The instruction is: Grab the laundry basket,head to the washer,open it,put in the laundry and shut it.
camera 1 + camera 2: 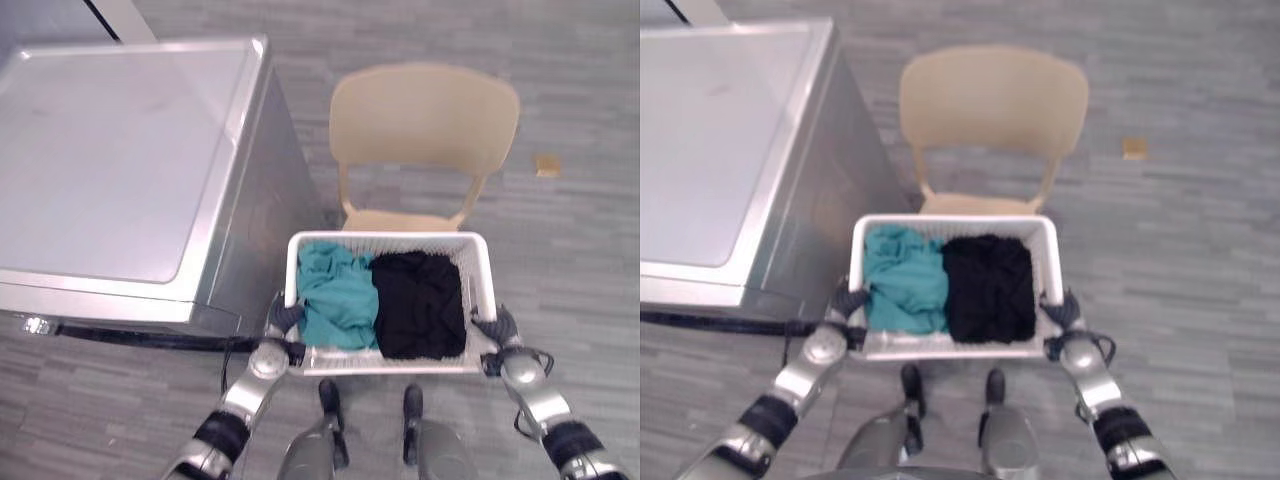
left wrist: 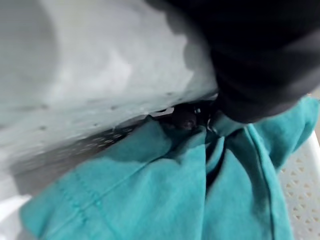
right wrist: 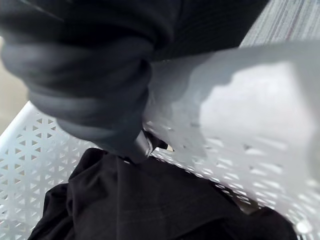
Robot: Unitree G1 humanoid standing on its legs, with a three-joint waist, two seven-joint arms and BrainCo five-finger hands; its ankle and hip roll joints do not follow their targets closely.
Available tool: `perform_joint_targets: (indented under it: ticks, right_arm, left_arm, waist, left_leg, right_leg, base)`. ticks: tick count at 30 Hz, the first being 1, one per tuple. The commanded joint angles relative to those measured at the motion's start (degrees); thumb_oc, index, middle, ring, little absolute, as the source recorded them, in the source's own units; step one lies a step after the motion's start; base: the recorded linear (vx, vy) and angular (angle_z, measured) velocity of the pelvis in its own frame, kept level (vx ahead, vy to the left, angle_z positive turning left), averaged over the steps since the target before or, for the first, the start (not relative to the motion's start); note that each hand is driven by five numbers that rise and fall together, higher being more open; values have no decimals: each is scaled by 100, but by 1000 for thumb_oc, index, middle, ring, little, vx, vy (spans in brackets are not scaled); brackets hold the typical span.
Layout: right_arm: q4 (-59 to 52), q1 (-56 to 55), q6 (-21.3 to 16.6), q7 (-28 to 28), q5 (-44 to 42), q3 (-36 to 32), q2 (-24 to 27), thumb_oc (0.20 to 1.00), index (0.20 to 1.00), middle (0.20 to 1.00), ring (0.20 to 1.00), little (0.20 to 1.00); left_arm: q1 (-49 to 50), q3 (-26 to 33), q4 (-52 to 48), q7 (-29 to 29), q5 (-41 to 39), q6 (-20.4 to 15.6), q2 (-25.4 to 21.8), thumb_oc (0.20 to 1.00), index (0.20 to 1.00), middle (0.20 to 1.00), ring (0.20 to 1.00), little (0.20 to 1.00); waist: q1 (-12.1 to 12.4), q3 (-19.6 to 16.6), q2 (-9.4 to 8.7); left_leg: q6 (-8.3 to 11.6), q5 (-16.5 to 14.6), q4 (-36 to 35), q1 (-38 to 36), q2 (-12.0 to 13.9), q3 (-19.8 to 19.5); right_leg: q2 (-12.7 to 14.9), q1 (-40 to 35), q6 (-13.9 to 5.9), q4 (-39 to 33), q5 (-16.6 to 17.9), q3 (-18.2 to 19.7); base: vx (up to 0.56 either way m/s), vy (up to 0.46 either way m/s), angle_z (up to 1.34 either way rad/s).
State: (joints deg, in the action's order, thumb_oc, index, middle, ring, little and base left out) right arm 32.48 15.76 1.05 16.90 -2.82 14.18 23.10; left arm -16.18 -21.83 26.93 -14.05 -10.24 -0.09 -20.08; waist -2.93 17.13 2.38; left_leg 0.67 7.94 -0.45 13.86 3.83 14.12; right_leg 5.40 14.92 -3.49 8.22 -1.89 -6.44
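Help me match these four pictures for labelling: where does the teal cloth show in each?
Left eye view: teal cloth in the basket's left half.
Right eye view: same half, left of the black cloth.
Left wrist view: across the lower part.
Right wrist view: not in it.
Shared landmark: white basket.

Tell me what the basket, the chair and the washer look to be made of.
Laundry basket: white plastic, apparently, given its perforated lattice walls. Chair: beige, smooth moulded shell, likely plastic. Washer: silver-grey, faintly glossy lid and side, probably painted metal.
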Motion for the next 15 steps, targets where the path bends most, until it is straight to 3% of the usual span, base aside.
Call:
perform_joint_targets:
  ticks: [1, 7, 8, 10, 11, 12, 13, 14, 15]
  right_arm:
    - [-315, 411, -415, 203, -14, 547, -214, 200, 200, 200, 200, 200]
    - [280, 1281, -430, 528, -70, 767, -298, 200, 200, 200, 200, 200]
    - [407, 1475, -426, 596, -49, 825, -302, 200, 200, 200, 200, 200]
    - [475, 1571, -435, 623, -60, 866, -311, 200, 200, 200, 200, 200]
    - [543, 1742, -445, 681, -101, 901, -310, 200, 200, 200, 200, 200]
    - [631, 1838, -453, 703, -131, 940, -319, 338, 338, 338, 338, 338]
    - [669, 1909, -462, 703, -151, 961, -313, 583, 583, 583, 583, 583]
    - [697, 1964, -461, 701, -161, 980, -306, 1000, 1000, 1000, 1000, 1000]
    - [733, 2012, -468, 707, -150, 1007, -307, 1000, 1000, 1000, 1000, 1000]
  left_arm:
    - [-728, -299, 209, -238, 136, -476, 316, 200, 200, 200, 200, 200]
    - [-1787, -535, 1054, -623, 140, -550, 411, 200, 200, 200, 200, 200]
    - [-1975, -581, 1208, -731, 186, -557, 410, 304, 304, 304, 304, 304]
    - [-2082, -598, 1285, -767, 180, -565, 428, 391, 391, 391, 391, 391]
    - [-2233, -625, 1433, -864, 174, -565, 436, 627, 627, 627, 627, 627]
    - [-2332, -633, 1529, -909, 160, -557, 453, 1000, 1000, 1000, 1000, 1000]
    - [-2384, -628, 1614, -925, 147, -560, 468, 1000, 1000, 1000, 1000, 1000]
    - [-2429, -638, 1651, -923, 146, -559, 464, 1000, 1000, 1000, 1000, 1000]
    - [-2462, -637, 1688, -927, 132, -571, 465, 1000, 1000, 1000, 1000, 1000]
  waist:
    - [-27, -18, -178]
    - [-19, 145, -175]
    - [-10, 193, -166]
    - [-10, 219, -161]
    - [-6, 249, -171]
    - [0, 267, -176]
    - [3, 273, -185]
    - [4, 284, -187]
    - [12, 295, -190]
  left_leg:
    - [203, -893, 418, 484, -84, -83]
    - [193, -720, 365, 816, -132, -52]
    - [203, -658, 309, 863, -135, -53]
    - [205, -634, 277, 879, -141, -63]
    - [216, -594, 240, 910, -143, -65]
    - [221, -566, 213, 914, -137, -76]
    - [224, -549, 182, 906, -133, -79]
    - [231, -527, 147, 892, -131, -78]
    - [236, -504, 110, 877, -126, -83]
  right_leg:
    - [-95, 250, -110, -170, -331, 296]
    - [-8, 706, -161, -19, -251, 332]
    - [10, 806, -165, 3, -234, 323]
    - [13, 847, -167, 2, -223, 326]
    - [18, 921, -178, 9, -188, 308]
    - [14, 945, -184, 7, -160, 309]
    - [15, 951, -187, -7, -146, 298]
    - [10, 950, -192, -25, -129, 301]
    - [5, 945, -196, -42, -109, 290]
  base:
    - [-7, 88, -53]
    - [-37, 23, -19]
    - [-18, -3, -8]
    - [-20, -6, -7]
    - [-24, -17, -4]
    - [0, 0, 0]
    - [0, 0, 0]
    - [0, 0, 0]
    - [0, 0, 0]
